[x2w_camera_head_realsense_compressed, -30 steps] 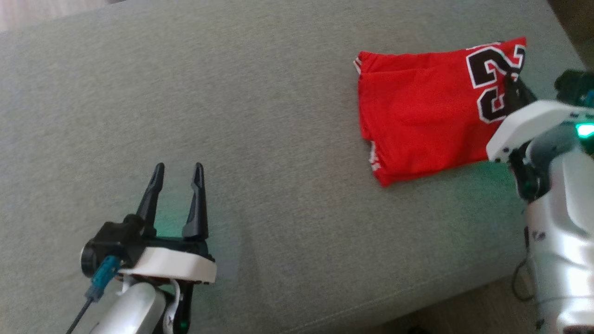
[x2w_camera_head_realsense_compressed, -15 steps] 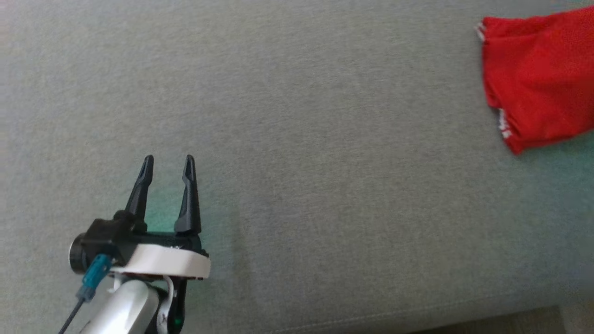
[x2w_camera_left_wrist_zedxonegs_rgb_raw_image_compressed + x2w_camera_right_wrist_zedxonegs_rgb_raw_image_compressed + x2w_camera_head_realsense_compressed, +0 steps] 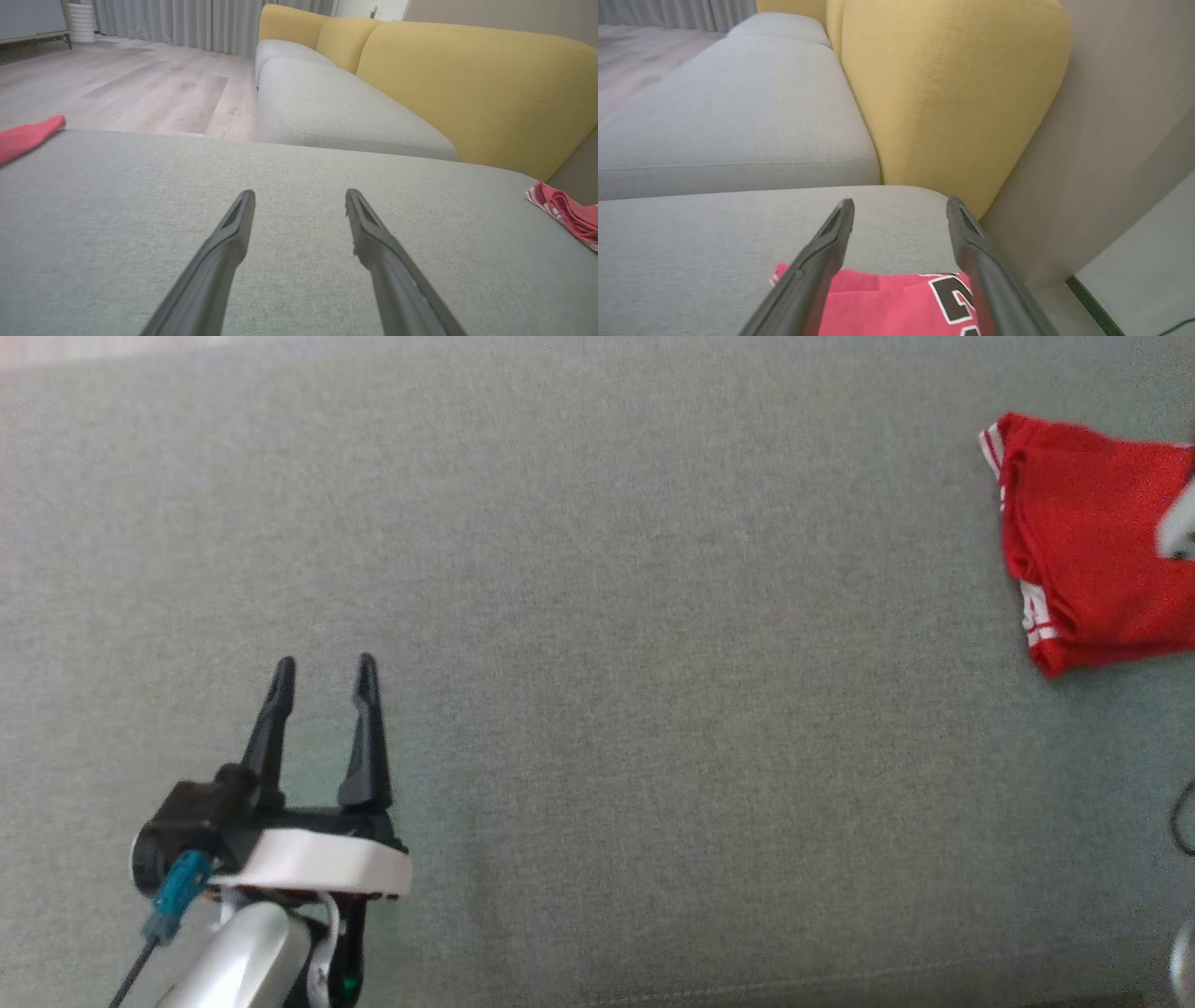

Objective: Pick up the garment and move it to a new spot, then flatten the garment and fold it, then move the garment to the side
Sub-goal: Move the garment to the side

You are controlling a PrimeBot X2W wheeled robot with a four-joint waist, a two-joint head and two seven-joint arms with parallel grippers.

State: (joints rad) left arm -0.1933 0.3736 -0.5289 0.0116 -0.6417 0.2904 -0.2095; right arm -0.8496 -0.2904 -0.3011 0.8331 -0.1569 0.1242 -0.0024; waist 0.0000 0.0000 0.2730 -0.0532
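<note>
— What is the right end effector doing?

— Its two dark fingers stand apart with nothing between them. It hangs just above the red jersey, not touching it as far as the wrist view shows.

— And the left end effector?

— It is also spread and empty. It sits low over the bare grey sofa cushion, well apart from the jersey.

— Where does the jersey lie?

— It is folded flat at the right end of that cushion, near the yellow backrest. The black numerals face up, and the striped white trim lies along the edge toward the middle of the cushion.

— How would it handle?

— Probably light and limp — thin knit with no stiffness of its own. The folded layers would likely slide over one another, and a lift by the top layer alone could spill the fold open.

— So where should the robot take hold?

— Probably at a folded edge or corner, pinching right through the stack. The trimmed hem looks thicker and may give the fingers more bite. The cloth is soft, so a firm squeeze should do no harm — a shallow one risks catching a single layer.
</note>
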